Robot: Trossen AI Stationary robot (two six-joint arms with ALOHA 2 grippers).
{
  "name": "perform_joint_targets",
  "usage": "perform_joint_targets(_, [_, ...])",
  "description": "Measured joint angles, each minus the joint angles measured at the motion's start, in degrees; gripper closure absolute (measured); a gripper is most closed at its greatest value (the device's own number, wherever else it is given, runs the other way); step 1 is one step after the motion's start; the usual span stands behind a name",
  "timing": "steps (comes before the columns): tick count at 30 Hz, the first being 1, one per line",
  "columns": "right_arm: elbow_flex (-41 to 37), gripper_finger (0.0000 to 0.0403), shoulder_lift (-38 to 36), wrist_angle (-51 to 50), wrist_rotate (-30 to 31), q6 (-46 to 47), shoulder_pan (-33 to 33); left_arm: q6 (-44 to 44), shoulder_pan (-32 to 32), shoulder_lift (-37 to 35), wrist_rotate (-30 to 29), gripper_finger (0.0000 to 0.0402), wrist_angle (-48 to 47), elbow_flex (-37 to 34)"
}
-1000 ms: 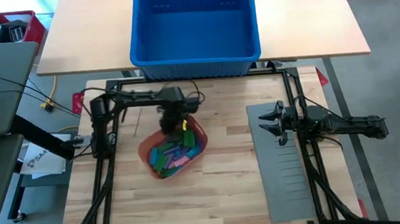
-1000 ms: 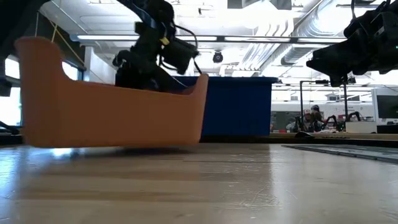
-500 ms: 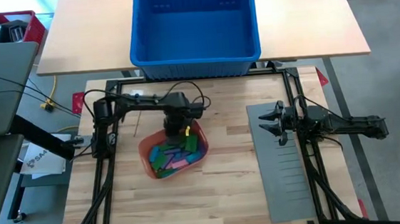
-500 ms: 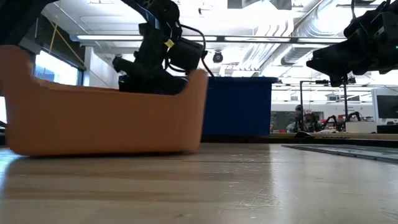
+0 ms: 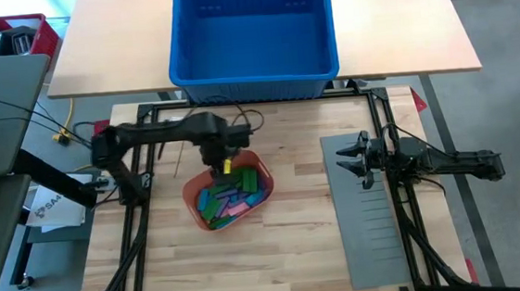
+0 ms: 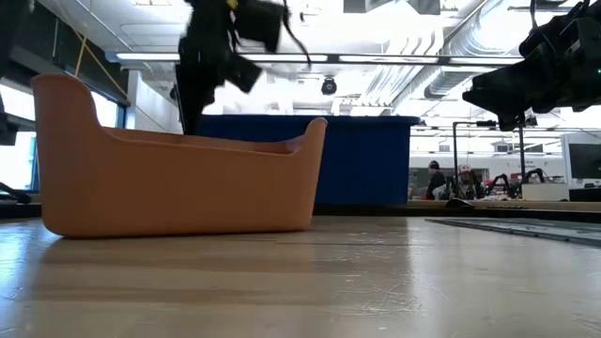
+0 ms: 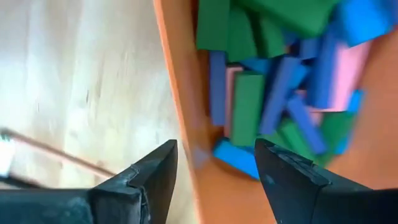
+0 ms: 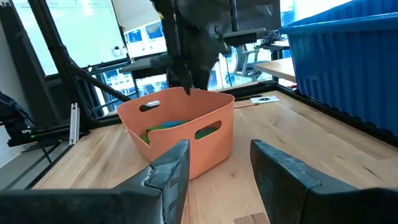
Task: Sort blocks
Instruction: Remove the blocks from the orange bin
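The orange tray (image 5: 190,196) stands flat on the wooden table, left of centre, also seen in the low view (image 6: 178,183). Inside it lie several green, blue, pink and purple blocks (image 5: 231,196), piled loosely (image 7: 273,93). My left gripper (image 5: 217,165) hangs open just above the tray's far-left rim (image 7: 177,93), one finger over each side of the wall (image 7: 216,149). My right gripper (image 5: 349,157) waits open and empty over the far end of the grey slotted sheet (image 5: 368,221).
A large blue bin (image 5: 251,35) stands on the lighter table beyond the far edge. The black frame rails (image 5: 137,239) run along both sides of the work surface. Bare wood lies between the tray and the grey sheet.
My left gripper has opened, letting go of the tray's far rim, then risen and shifted slightly toward the table's left edge. The tray has shifted a little and now sits flat. My right arm has kept still.
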Motion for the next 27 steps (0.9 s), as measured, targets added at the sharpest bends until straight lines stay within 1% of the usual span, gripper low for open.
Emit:
perform_joint_targets(2, [0.0,0.0238,-0.01,0.02,0.2,-3.56,0.02,-6.71,-2.76,-4.32,-1.25,0.0193,0.61,-0.16])
perform_joint_targets(4, [0.0,0.0238,-0.02,0.04,0.35,-9.43,0.02,-14.92,-7.33,-9.46,-5.17,0.0193,3.69,-2.03])
perform_joint_targets(6, [-0.02,0.0238,-0.01,0.04,0.35,-14.1,0.01,-24.2,-13.83,-14.63,-9.22,0.0193,8.16,-5.65])
perform_joint_targets(8, [-0.02,0.0238,-0.02,0.04,0.34,-15.45,0.02,-34.84,-20.87,-19.11,-12.2,0.0193,12.9,-10.2])
perform_joint_targets(10, [-0.01,0.0238,-0.02,0.07,0.31,-12.92,0.01,-46.37,-28.2,-22.49,-15.0,0.0193,16.66,-14.63])
perform_joint_targets(12, [-0.01,0.0238,-0.02,0.07,0.28,-7.13,0.02,-57.14,-34.79,-24.33,-18.15,0.0193,18.6,-18.19])
perform_joint_targets(15, [-0.02,0.0238,0.0,1.78,0.97,3.16,0.02,-70.44,-42.57,-24.19,-20.87,0.0193,17.96,-20.97])
perform_joint_targets(17, [0.0,0.0238,-0.02,4.86,1.84,9.6,0.0,-75.58,-46.03,-22.91,-21.48,0.0195,17.01,-21.16])
perform_joint_targets(18, [0.0,0.0238,0.05,6.94,1.64,11.19,0.0,-77.43,-47.51,-22.06,-21.9,0.0197,16.66,-21.16])
perform_joint_targets(22, [-0.02,0.0238,3.05,19.86,-2.19,16.77,0.81,-80.51,-50.79,-19.42,-23.92,0.0201,16.52,-21.16])
perform_joint_targets(25, [-0.02,0.0238,8.57,30.92,-8.11,14.05,3.86,-80.58,-51.95,-18.26,-24.41,0.0202,16.57,-21.11])
perform_joint_targets(27, [-0.01,0.0238,13.6,38.68,-9.31,11.03,6.99,-80.56,-52.52,-18.16,-24.47,0.0202,16.57,-21.11])
